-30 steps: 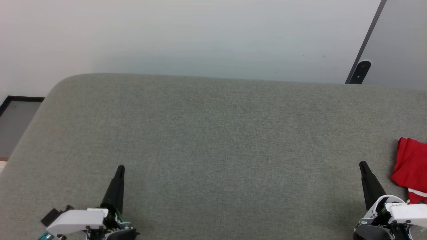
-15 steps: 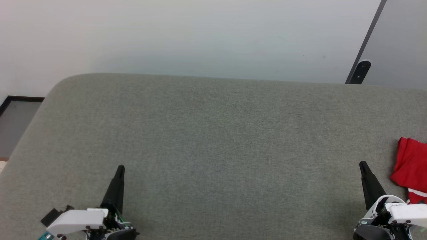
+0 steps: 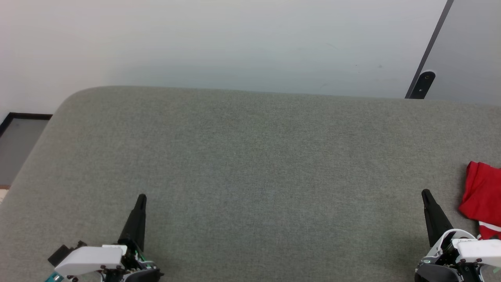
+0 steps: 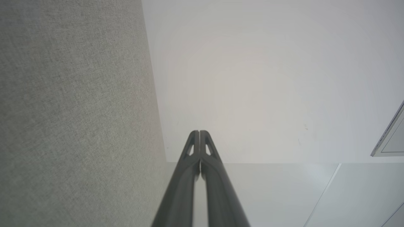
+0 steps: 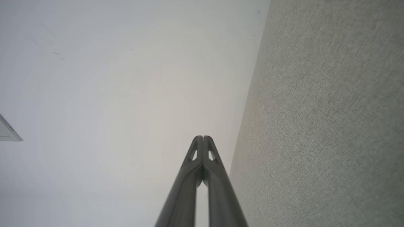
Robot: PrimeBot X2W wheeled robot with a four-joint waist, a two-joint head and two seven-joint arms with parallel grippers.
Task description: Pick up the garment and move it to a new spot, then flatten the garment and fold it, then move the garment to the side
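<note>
Nothing has moved in the last second: the red garment (image 3: pixel 483 196) lies at the right side of the grey fabric counter (image 3: pixel 250 156), just beside my right gripper (image 3: pixel 426 194), my left gripper (image 3: pixel 141 197) well apart. Both jaws are pressed together, empty; no step seems under way

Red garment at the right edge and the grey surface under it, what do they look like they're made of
Red garment: soft, thin cloth, probably a jersey knit, matte; it bunches into limp folds. Grey surface: woven upholstery fabric, matte, with a fine heathered grain; the rounded corner perhaps suggests padding beneath.
</note>
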